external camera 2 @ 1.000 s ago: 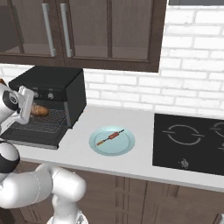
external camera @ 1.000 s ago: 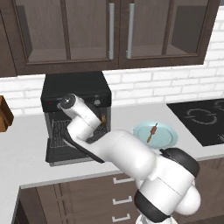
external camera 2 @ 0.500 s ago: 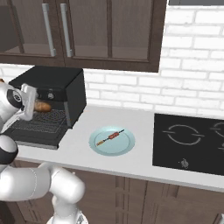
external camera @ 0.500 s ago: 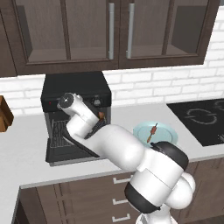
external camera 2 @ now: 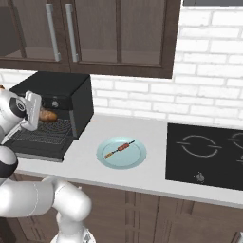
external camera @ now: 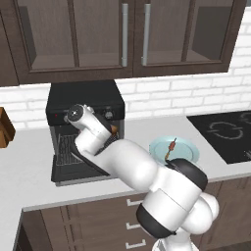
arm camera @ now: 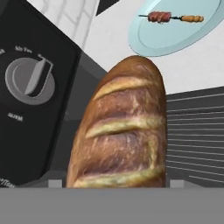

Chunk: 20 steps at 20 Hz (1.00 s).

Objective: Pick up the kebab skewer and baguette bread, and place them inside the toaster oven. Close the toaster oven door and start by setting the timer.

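I'm seeing the tool (external camera 2: 33, 111) sitting at the toaster oven (external camera: 86, 105) mouth, jaws clamping the baguette bread (arm camera: 120, 131) over the dropped door (external camera 2: 35, 142), kebab skewer (external camera 2: 119, 148) lying on the blue plate (external camera 2: 137, 159), right along the tabletop (external camera 2: 85, 166).

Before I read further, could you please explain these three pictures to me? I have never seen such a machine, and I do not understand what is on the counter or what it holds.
The white machine is a robot arm in a rendered kitchen. Two pictures come from cameras behind the arm, one to its left and one to its right. The third comes from a camera on its hand, so it looks tilted.

On the counter stands a black toaster oven with its door folded down. The arm reaches into it. The gripper appears to hold the baguette bread at the oven's mouth, over the wire rack. The kebab skewer lies on a pale blue plate, beside a black cooktop.
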### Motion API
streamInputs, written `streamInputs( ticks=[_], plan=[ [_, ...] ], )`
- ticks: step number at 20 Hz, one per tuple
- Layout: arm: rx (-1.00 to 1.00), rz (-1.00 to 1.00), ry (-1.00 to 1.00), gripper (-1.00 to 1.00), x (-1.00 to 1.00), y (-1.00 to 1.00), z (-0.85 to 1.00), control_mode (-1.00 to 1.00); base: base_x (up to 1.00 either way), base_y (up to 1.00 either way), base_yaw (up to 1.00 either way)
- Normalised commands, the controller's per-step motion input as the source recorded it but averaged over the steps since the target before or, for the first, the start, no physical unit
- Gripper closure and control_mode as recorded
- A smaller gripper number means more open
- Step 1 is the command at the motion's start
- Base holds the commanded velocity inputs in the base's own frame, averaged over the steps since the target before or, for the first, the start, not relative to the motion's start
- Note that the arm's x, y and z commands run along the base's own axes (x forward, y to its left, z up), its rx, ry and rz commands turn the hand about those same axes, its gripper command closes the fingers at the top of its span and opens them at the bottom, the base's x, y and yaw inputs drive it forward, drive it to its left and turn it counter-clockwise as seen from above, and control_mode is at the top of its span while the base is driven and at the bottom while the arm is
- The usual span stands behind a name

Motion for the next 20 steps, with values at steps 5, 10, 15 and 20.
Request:
streamInputs(
  ticks=[5, 10, 15, 20],
  plan=[
    [0.06, -0.05, 0.0, 1.0, 0.02, 0.0, -0.23, -1.0, 0.0, 0.0, 0.0],
    [0.09, -0.08, 0.0, 1.0, 0.02, 0.0, -0.23, -1.0, 0.0, 0.0, 0.0],
    [0.07, -0.02, 0.0, 1.0, -0.07, -0.2, -0.12, -1.0, 0.0, 0.0, 0.0],
    [0.04, 0.0, -0.01, 1.0, -0.39, -0.2, -0.1, -1.0, 0.0, 0.0, 0.0]
  ],
)
